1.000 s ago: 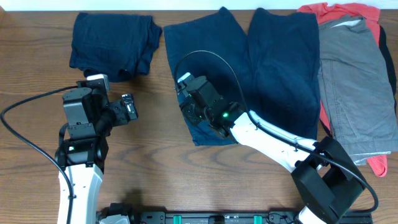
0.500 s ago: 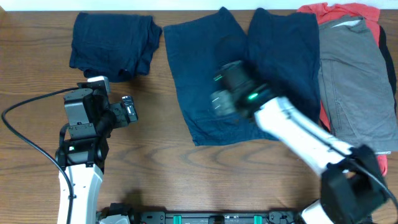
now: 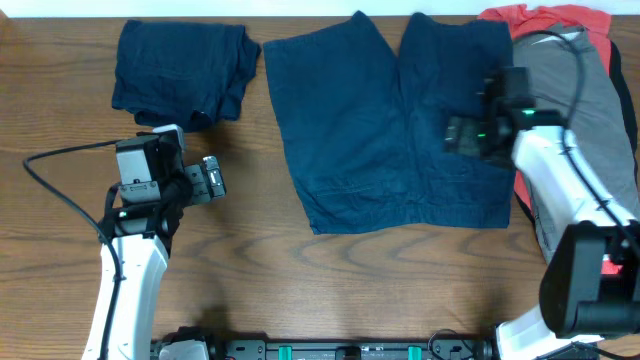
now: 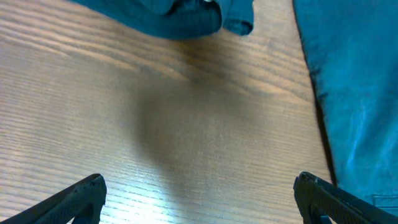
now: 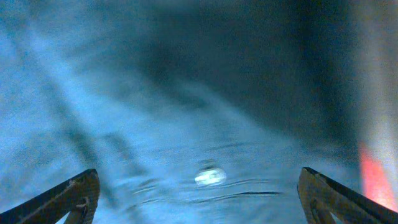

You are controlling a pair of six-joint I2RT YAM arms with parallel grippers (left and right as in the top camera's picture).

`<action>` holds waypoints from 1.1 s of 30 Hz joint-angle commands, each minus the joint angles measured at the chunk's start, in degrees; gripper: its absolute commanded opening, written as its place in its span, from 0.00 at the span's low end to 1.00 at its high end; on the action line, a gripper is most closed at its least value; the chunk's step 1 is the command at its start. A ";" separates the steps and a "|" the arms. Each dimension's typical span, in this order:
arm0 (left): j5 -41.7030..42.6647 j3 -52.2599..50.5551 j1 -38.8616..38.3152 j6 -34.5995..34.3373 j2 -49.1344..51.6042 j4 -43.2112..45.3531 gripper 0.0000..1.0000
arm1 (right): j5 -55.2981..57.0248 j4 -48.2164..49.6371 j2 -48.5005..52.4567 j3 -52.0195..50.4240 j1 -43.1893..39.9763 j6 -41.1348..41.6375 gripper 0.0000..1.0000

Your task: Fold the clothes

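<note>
Two spread, empty tools hang here: the left gripper (image 4: 199,186) over the table (image 4: 186,124), the right gripper (image 5: 199,186) over the shorts (image 3: 350,130), where a careless pinch could snag the grey garment (image 3: 600,110) alongside.

I see navy shorts (image 3: 385,130) spread flat at twelve o'clock on the tabletop, legs side by side, folded navy bundle (image 3: 182,72) at ten o'clock, grey garment (image 3: 610,120) lying over coral-red one (image 3: 545,18) at two o'clock

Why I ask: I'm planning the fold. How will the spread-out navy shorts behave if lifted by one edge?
Probably floppy: the navy shorts lie flat and creased on the table, so a lifted edge would likely drape. Probably light, being thin cloth. Unlikely to slip; the weave looks matte.
</note>
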 commanded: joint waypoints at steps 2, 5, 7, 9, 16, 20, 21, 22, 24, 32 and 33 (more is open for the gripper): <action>-0.22 1.11 0.28 -0.50 1.07 0.52 0.98 | -1.29 0.57 0.22 0.17 -9.20 -0.87 0.99; -0.22 1.11 0.28 -0.50 1.07 0.92 0.98 | -7.58 0.79 0.22 -0.02 -15.69 -4.55 0.99; -0.22 1.11 0.28 -0.50 1.07 1.22 0.98 | -11.50 0.76 0.22 -0.70 -18.47 -6.43 0.98; -0.22 1.11 0.22 -0.50 1.07 1.53 0.98 | -12.79 1.03 0.22 -1.75 -19.74 -7.23 0.95; -0.17 1.11 0.22 -0.52 1.07 1.79 0.98 | -12.72 8.52 0.24 -10.03 -20.17 -6.19 0.84; -0.17 1.11 0.22 -0.52 1.07 1.81 0.98 | -9.73 16.87 0.24 -15.93 -20.48 -3.23 0.80; -0.17 1.11 0.22 -0.52 1.07 1.79 0.98 | -8.26 18.82 0.24 -17.18 -20.70 -2.67 0.79; -0.17 1.11 0.22 -0.52 1.07 1.81 0.98 | -6.99 20.26 0.24 -18.08 -20.98 -2.62 0.78; -0.17 1.11 0.22 -0.52 1.07 1.81 0.98 | -3.76 22.69 0.24 -19.43 -21.79 -1.66 0.78; -0.17 1.11 0.22 -0.52 1.07 1.79 0.98 | 1.01 28.44 0.28 -19.96 -29.14 1.03 0.78; -0.20 1.11 0.22 -0.52 1.07 1.79 0.98 | 0.79 29.33 0.28 -19.96 -30.32 1.11 0.79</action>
